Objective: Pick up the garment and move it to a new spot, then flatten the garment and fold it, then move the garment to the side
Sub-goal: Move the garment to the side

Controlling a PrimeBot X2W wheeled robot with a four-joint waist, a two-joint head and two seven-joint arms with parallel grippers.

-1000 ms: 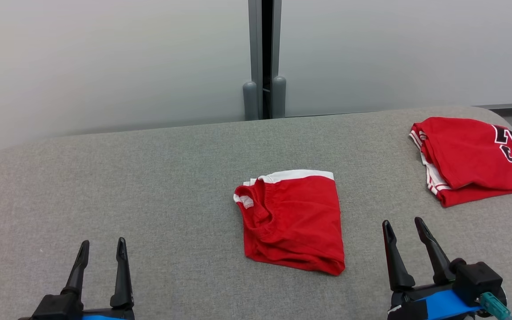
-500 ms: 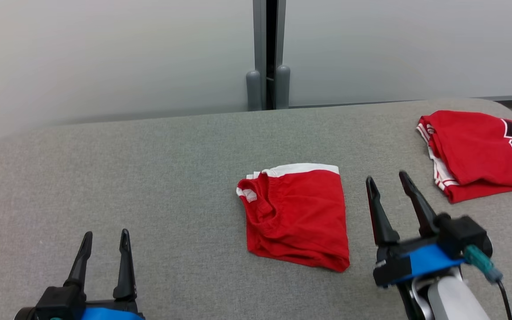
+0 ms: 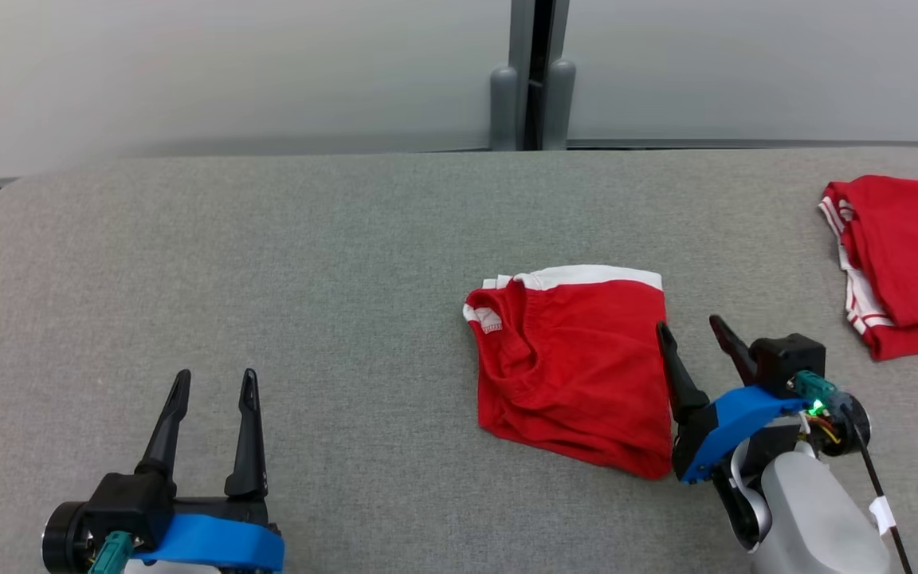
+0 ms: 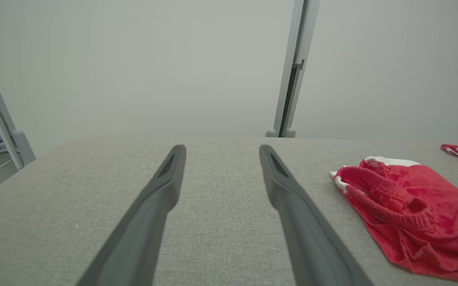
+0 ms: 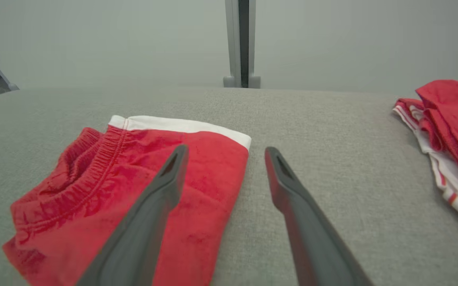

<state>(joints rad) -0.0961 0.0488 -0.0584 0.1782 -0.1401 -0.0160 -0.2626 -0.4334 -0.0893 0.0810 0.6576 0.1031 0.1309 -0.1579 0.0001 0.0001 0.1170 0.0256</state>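
the small red cotton garment with a white band (image 3: 574,367) lies on the grey fabric-covered table (image 3: 307,263), a little toward 3 o'clock from the table's middle. it is already a compact rectangle, layers doubled over, with the elastic waistband bunched at its 9 o'clock corner and the white band along its 12 o'clock edge.

the right gripper (image 3: 688,325) sits at the garment's 3 o'clock edge with its jaws spread wide and nothing between them. in the right wrist view one of its fingers (image 5: 173,174) is over the red cloth and the other over bare table, so it straddles that edge. the left gripper (image 3: 216,375) rests at 8 o'clock, well apart, also wide open and empty.

a second folded red garment with white stripes (image 3: 905,255) lies at 2 o'clock, near the table's edge.

judging by this, moving, flattening and folding look done. what seems left is gripping the edge and moving the garment aside.
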